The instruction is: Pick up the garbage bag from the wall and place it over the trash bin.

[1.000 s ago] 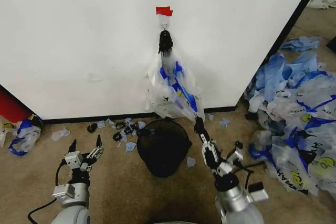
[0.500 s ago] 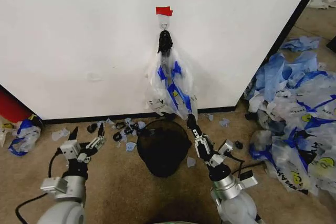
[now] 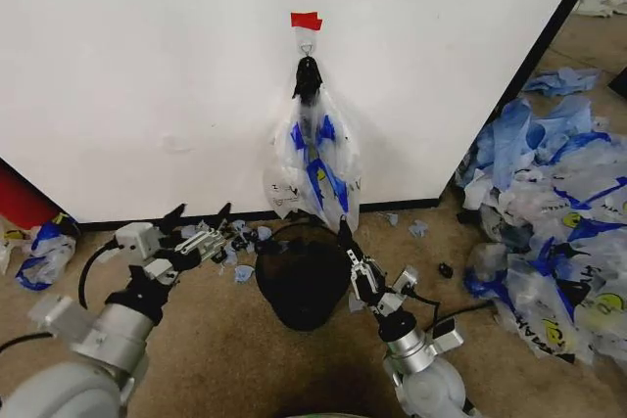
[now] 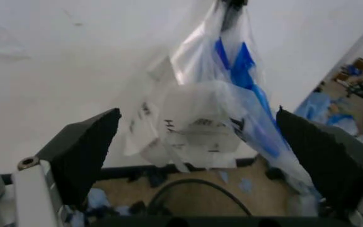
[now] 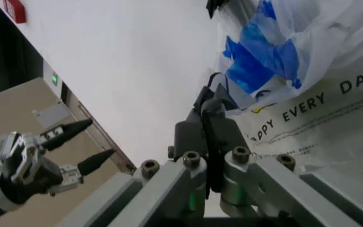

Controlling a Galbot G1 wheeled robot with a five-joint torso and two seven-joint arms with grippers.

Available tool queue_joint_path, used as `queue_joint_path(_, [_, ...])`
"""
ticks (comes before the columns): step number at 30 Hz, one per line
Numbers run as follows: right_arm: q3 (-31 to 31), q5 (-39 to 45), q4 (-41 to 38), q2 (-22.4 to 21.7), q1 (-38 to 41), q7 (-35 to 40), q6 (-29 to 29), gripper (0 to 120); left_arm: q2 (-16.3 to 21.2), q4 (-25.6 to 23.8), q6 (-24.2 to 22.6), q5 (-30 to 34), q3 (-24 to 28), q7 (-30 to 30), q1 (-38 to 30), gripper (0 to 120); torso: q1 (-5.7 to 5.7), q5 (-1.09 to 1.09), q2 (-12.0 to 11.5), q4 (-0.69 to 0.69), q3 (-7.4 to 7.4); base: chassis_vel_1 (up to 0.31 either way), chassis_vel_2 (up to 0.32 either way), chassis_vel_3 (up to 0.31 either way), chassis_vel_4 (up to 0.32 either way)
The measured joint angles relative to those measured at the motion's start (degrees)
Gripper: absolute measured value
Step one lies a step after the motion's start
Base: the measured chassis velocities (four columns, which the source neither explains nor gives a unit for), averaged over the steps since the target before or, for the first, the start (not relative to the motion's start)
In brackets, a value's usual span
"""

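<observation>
The garbage bag (image 3: 313, 159) hangs by its knotted black handles from a small hook (image 3: 307, 46) on the white wall (image 3: 147, 75), under a red tape patch (image 3: 306, 20). Directly below it on the floor stands the black mesh trash bin (image 3: 304, 276). My left gripper (image 3: 201, 217) is open, raised left of the bin and pointing at the bag. In the left wrist view its gripper (image 4: 197, 111) frames the bag (image 4: 213, 109), still apart from it. My right gripper (image 3: 345, 237) is shut, its tips pinching the bag's lower edge above the bin's rim. The right wrist view shows the gripper (image 5: 211, 101) holding the bag (image 5: 307, 94).
A big heap of similar bags (image 3: 549, 222) covers the floor on the right. Blue and black scraps (image 3: 230, 237) lie along the wall's base. A red object (image 3: 20, 203) and one loose bag (image 3: 44, 252) sit at the far left. The wall's dark edge (image 3: 549, 36) runs diagonally on the right.
My left gripper has risen and reached forward and right toward the bag. The right gripper has shifted left, drawing the bag's bottom edge with it. The bag hangs slightly differently.
</observation>
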State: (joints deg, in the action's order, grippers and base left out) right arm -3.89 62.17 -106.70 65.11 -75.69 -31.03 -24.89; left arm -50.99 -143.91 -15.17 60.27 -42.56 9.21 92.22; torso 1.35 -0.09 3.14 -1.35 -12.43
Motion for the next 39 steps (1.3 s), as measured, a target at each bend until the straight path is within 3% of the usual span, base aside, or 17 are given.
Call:
queue_joint_path(4, [0.4, -1.5, 0.7, 1.1, -0.5, 0.1, 0.3, 0, 6.4, 0.2, -0.2, 5.8, -0.7, 1.4, -3.8, 98, 0.00, 0.01, 0.0, -0.01, 0.00, 0.000, 0.000, 0.000, 0.000])
queue_joint_path(8, [0.8, -2.5, 1.3, 2.1, -1.0, 0.0, 0.5, 0, 10.2, 0.3, 1.0, 8.7, -1.2, 1.5, -5.5, 98, 0.00, 0.02, 0.0, -0.01, 0.00, 0.000, 0.000, 0.000, 0.000])
queue_joint_path(14, [1.5, -3.2, 2.3, 3.2, -0.9, 0.0, 0.5, 0, 13.0, 0.4, 3.2, 13.6, -1.2, 1.0, -6.7, 98, 0.00, 0.01, 0.0, 0.01, 0.00, 0.000, 0.000, 0.000, 0.000])
queue_joint_path(21, [2.1, -4.6, 2.9, 4.4, -0.8, 0.1, 0.8, 0, 17.2, 1.3, 6.6, 26.3, -1.4, -8.6, -12.9, 98, 0.00, 0.02, 0.0, -0.01, 0.00, 0.000, 0.000, 0.000, 0.000])
queue_joint_path(24, [2.9, -5.1, 3.2, 4.7, -0.4, 0.4, 1.1, 0, 20.8, 3.7, 5.4, 34.9, -0.9, -11.2, -16.0, 98, 0.00, 0.00, 0.0, 0.02, 0.00, 0.000, 0.000, 0.000, 0.000])
queue_joint_path(26, [3.1, -5.2, 3.3, 4.8, -0.3, 0.4, 1.2, 0, 21.6, 3.9, 5.2, 36.6, -0.7, -11.3, -16.7, 98, 0.00, 0.01, 0.0, 0.00, 0.00, 0.000, 0.000, 0.000, 0.000])
queue_joint_path(28, [4.3, -5.4, 4.0, 5.0, 0.4, 0.6, 1.2, 0, 25.0, 4.7, 3.5, 42.1, 0.0, -10.1, -18.7, 99, 0.00, 0.03, 0.0, -0.01, 0.00, 0.000, 0.000, 0.000, 0.000])
queue_joint_path(35, [5.3, -6.1, 4.8, 6.0, 0.8, 0.7, 1.2, 0, 30.1, 8.2, 1.6, 47.1, 3.0, -7.7, -22.2, 98, 0.00, 0.02, 0.0, 0.00, 0.00, 0.000, 0.000, 0.000, 0.000])
queue_joint_path(39, [5.3, -6.6, 5.2, 6.7, 0.6, 0.6, 1.2, 0, 31.3, 11.0, 0.6, 53.7, 4.7, -6.2, -26.9, 99, 0.00, 0.01, 0.0, 0.01, -0.01, 0.000, 0.000, 0.000, 0.000])
